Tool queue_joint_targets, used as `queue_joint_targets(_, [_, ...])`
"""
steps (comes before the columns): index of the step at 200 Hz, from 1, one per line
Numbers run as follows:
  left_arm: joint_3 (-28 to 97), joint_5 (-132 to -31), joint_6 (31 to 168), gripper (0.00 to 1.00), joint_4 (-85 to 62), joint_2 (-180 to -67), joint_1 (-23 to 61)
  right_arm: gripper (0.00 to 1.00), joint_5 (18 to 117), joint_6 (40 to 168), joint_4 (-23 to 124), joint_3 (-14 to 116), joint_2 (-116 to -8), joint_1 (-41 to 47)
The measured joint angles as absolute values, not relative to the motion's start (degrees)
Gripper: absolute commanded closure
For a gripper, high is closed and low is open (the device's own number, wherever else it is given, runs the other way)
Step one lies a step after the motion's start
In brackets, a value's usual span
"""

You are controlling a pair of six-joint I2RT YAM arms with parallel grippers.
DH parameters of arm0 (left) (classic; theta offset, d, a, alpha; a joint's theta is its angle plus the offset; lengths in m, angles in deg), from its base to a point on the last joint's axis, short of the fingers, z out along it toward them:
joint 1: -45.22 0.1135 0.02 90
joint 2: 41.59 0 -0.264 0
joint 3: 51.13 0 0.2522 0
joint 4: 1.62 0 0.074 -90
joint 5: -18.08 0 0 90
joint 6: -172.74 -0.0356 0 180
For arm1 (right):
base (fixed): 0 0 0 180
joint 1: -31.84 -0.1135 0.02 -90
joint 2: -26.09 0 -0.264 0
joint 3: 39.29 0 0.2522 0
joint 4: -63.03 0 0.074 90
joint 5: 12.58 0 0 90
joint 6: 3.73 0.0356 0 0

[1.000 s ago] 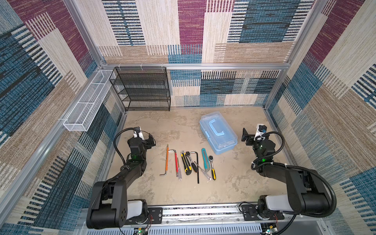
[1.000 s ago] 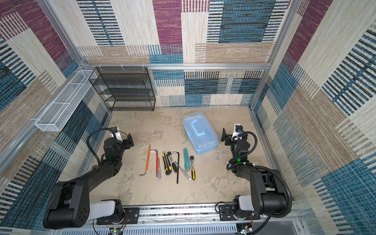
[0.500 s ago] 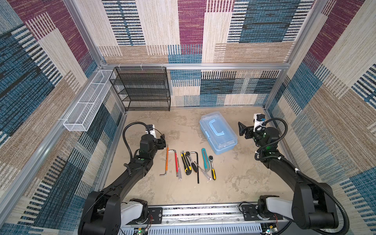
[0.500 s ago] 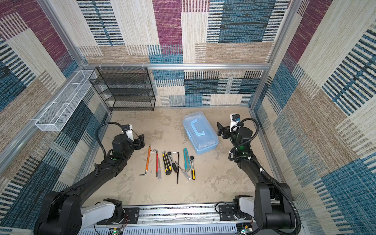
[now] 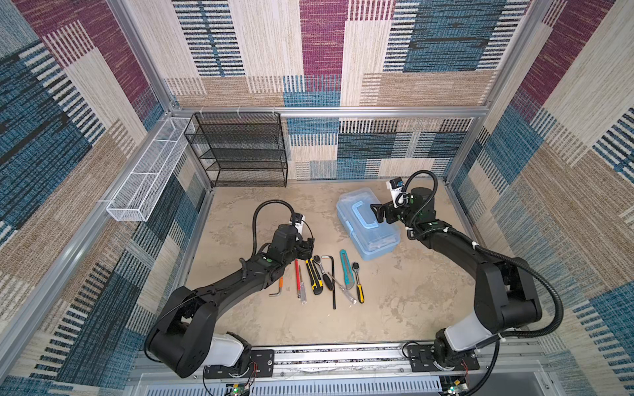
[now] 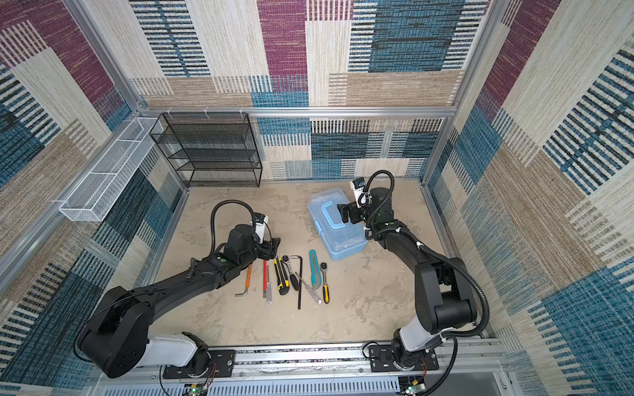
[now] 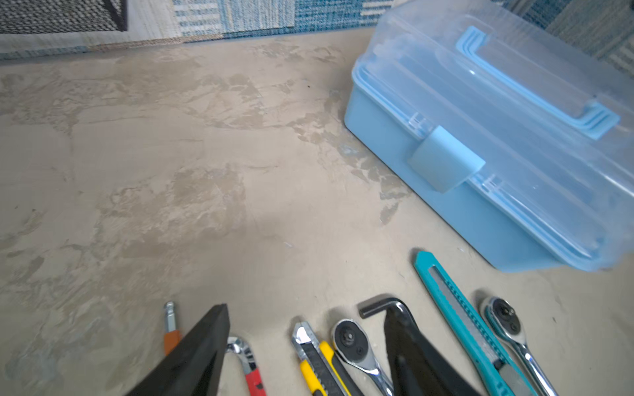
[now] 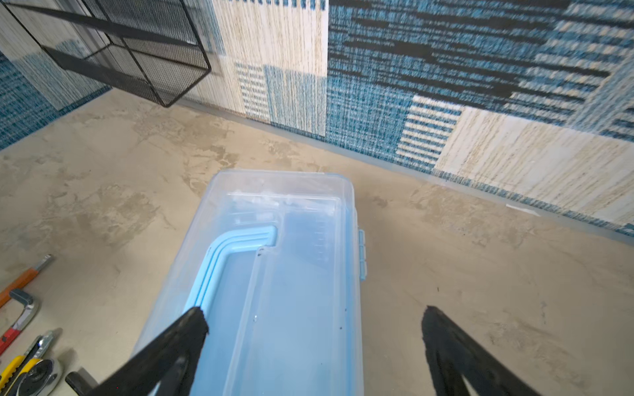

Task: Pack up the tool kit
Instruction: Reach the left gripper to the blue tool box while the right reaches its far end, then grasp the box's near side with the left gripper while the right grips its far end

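The table [image 5: 394, 308] is closed in by walls [image 5: 549, 171] on the left, far and right, and by a metal rail [image 5: 343, 356] along the near edge. Bare room is left in the far-left part, between the rack [image 5: 240, 151] and the tools [image 5: 322, 274], and in a broad strip beside the rail. Between the case [image 5: 368, 229] and the right wall only a narrow lane is left, and the right arm [image 5: 456, 247] is seen in it. The case is set in the far-right part of the table, skewed to the walls. It is light blue, with a clear lid [image 8: 302, 274] shut and a blue handle [image 8: 240, 238] folded flat on it. The tools are laid in a row near the middle, just left and near of the case. The left gripper [image 5: 306, 246] is held over the far ends of the row, its jaws partly apart with nothing clamped. The right gripper [image 5: 377, 214] is spread wide above the lid, empty. In both top views the tools are partly hidden by the left arm. In the left wrist view only their far ends are caught, but the latch [image 7: 446, 159] is shown closed. In the right wrist view one finger [image 8: 164, 353] is seen over the handle and the other over bare table past the case.
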State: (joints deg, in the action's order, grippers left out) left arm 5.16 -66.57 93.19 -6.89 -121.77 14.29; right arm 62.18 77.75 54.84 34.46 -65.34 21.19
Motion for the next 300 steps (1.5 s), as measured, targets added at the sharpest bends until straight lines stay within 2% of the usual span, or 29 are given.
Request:
queue_joint_targets(41, [6.0,-67.9,93.1,0.26,-8.4,-124.3,12.4,0.00,64.1,74.0,48.0,40.8,-71.4,19.8])
queue_joint_targets(105, [6.7,-70.8,93.8,0.26,-9.2,-126.3,11.4,0.00,65.5,71.9,44.2,43.1,-74.9,19.6])
queue_joint_targets(274, [14.8,-86.3,98.3,0.25,-10.6,-133.5,11.4,0.20,61.5,73.8,47.5,41.2,-75.9,19.7])
queue_joint_targets(300, [15.0,-89.0,101.2,0.25,-10.6,-134.3,11.4,0.21,61.1,74.4,47.6,41.1,-76.0,19.8])
